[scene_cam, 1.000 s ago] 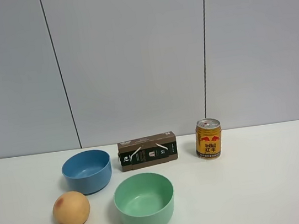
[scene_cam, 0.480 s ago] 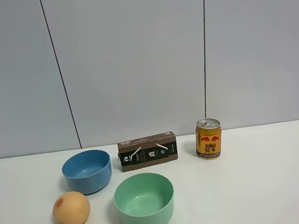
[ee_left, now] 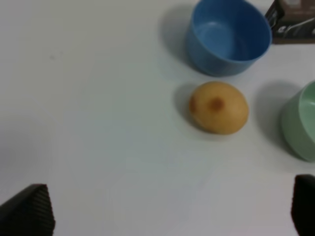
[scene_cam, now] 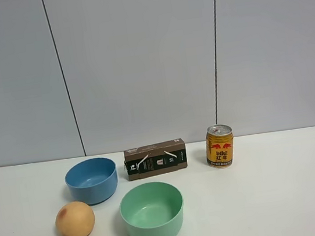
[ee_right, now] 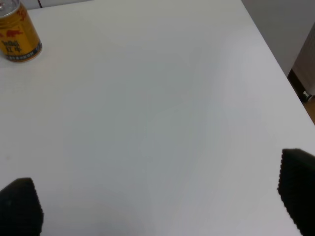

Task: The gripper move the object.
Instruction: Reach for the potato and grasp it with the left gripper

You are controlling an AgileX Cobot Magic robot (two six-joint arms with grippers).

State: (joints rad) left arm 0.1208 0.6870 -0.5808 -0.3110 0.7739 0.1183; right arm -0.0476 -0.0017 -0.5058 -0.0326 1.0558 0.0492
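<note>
The peach-like fruit (scene_cam: pixel 75 221) lies on the white table at the front left, in front of the blue bowl (scene_cam: pixel 92 180) and left of the green bowl (scene_cam: pixel 152 212). The left wrist view shows it too (ee_left: pixel 218 107), orange-yellow with two reddish-brown spots, some way ahead of my left gripper (ee_left: pixel 170 211). That gripper is open and empty, only its black fingertips (ee_left: pixel 29 214) showing. My right gripper (ee_right: pixel 157 209) is open and empty over bare table. Neither gripper shows in the high view.
A brown carton (scene_cam: pixel 155 159) lies behind the bowls. A gold-red drink can (scene_cam: pixel 220 145) stands right of it, and also shows in the right wrist view (ee_right: pixel 17 30). The table's right edge (ee_right: pixel 268 46) is near the right gripper. A grey wall stands behind.
</note>
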